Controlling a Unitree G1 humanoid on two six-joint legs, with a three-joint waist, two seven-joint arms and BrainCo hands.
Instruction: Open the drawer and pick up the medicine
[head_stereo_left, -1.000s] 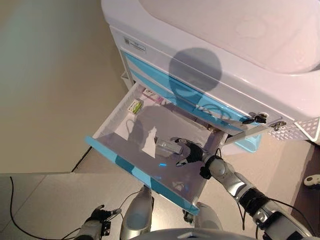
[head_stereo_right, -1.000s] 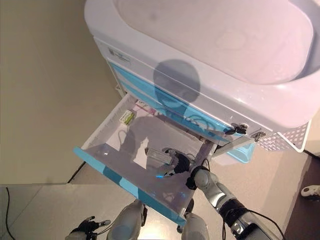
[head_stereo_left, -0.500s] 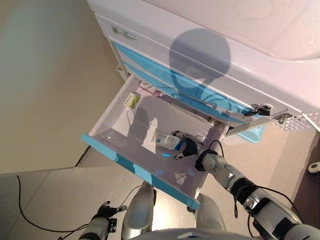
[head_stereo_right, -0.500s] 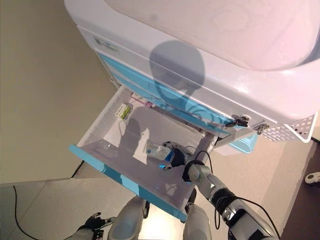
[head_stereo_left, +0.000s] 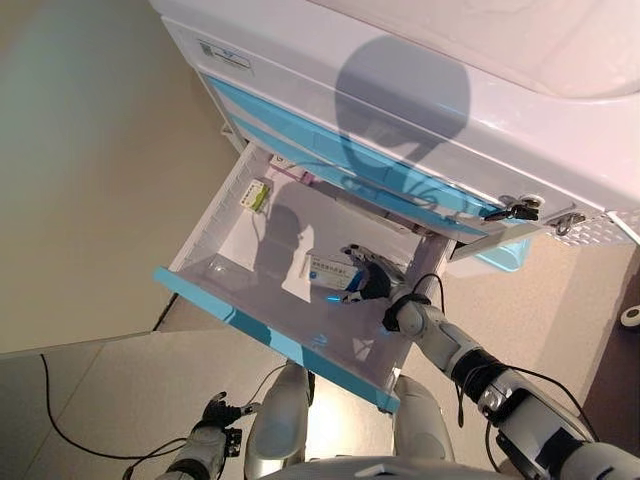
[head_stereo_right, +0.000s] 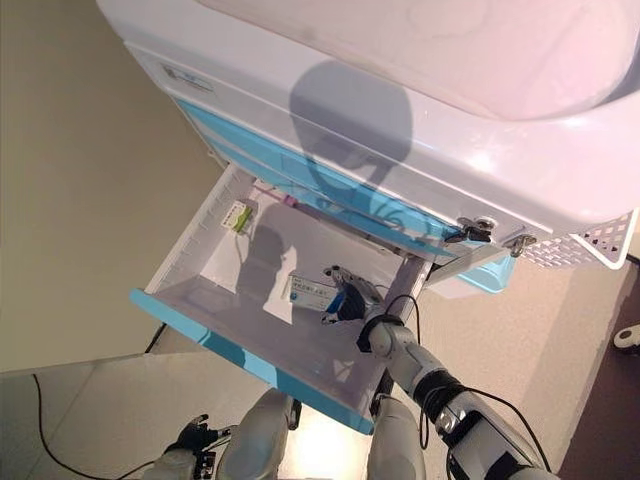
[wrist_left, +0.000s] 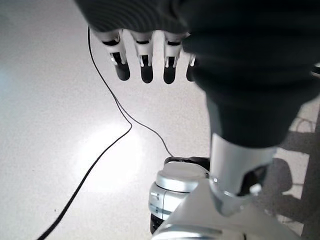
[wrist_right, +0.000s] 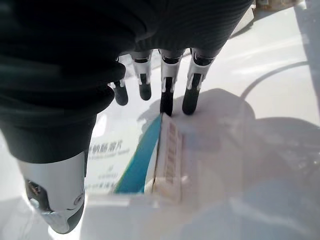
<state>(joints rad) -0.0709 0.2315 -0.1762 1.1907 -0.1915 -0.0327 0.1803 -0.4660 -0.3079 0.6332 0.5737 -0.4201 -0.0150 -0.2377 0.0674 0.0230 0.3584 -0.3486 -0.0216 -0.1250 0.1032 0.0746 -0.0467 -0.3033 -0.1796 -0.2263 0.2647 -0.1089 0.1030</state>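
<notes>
Medicine box (head_stereo_left: 332, 271), white with a blue band, is lying inside the open drawer (head_stereo_left: 245, 240), toward the drawer's right side and about midway between its near front and its far back. It is being reached for by the right hand (head_stereo_left: 368, 279), whose fingers (wrist_right: 167, 90) are lying along the far edge of the box while the thumb (wrist_right: 57, 195) is being held open on the opposite side. In the right wrist view the box is being shown lying flat, with the pale drawer floor beyond it. The box is resting on the drawer floor.

The drawer is being kept pulled well out from the white cart (head_stereo_left: 420, 110), its blue front panel (head_stereo_left: 270, 335) being the nearest part. A small green and white packet (head_stereo_left: 256, 194) is being seen at the far left corner of the drawer, well apart from the medicine box, and a pinkish item (head_stereo_left: 303, 179) is lying at the back edge under the blue drawer fronts above.

The left hand (wrist_left: 145, 60) is being held low over the floor (wrist_left: 60, 130), near the left, with its fingers relaxed and nothing being held in them.
</notes>
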